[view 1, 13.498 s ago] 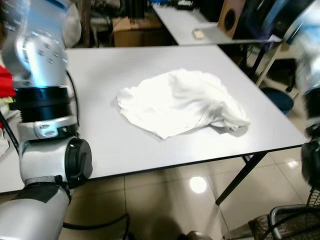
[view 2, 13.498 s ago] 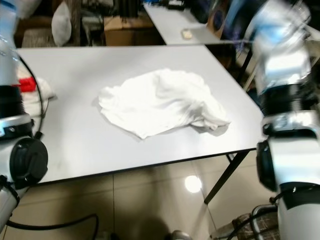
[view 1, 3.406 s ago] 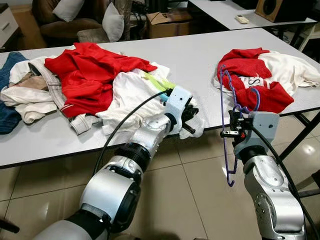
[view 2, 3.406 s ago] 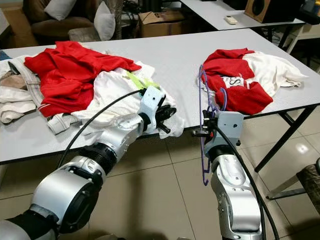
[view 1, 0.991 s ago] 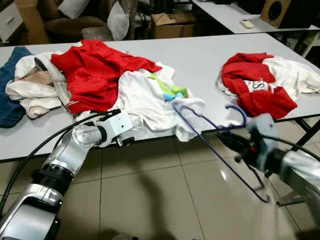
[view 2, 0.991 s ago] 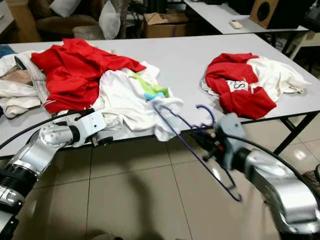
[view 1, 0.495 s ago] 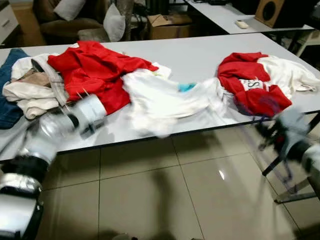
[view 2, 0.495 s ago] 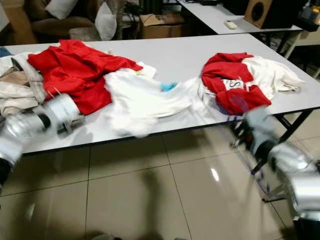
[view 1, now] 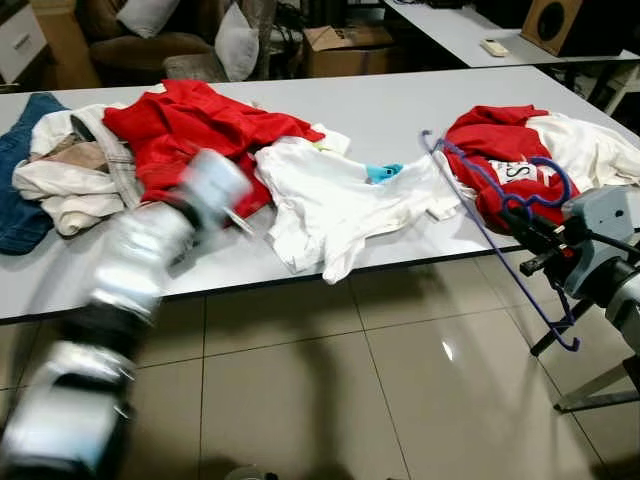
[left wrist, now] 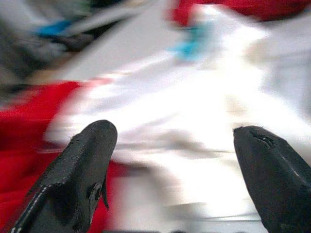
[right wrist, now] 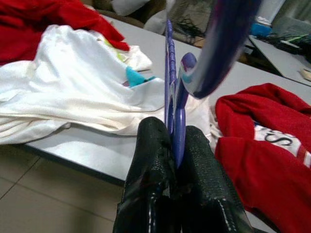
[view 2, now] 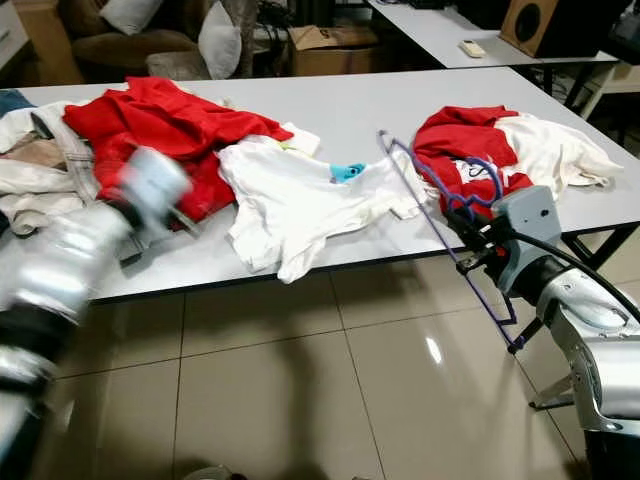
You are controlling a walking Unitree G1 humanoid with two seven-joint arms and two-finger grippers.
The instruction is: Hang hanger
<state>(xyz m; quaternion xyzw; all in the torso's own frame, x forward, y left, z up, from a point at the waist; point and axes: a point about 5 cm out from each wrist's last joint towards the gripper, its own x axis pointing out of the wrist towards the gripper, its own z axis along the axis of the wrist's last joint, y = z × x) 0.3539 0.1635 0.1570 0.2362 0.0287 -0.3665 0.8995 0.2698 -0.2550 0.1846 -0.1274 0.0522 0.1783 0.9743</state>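
On table [view 1: 400,110]: we count one white shirt [view 1: 340,205], two red piles | right gripper [view 2: 468,238] clamps our hanger [view 1: 480,215] off the front edge | left gripper [left wrist: 175,160] spread, blurred above shirts

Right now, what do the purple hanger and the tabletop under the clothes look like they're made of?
The thin purple hanger, clamped in the right hand, looks like glossy plastic or coated wire; its shine suggests so. The pale grey tabletop looks like matte laminate with a dark edge band.
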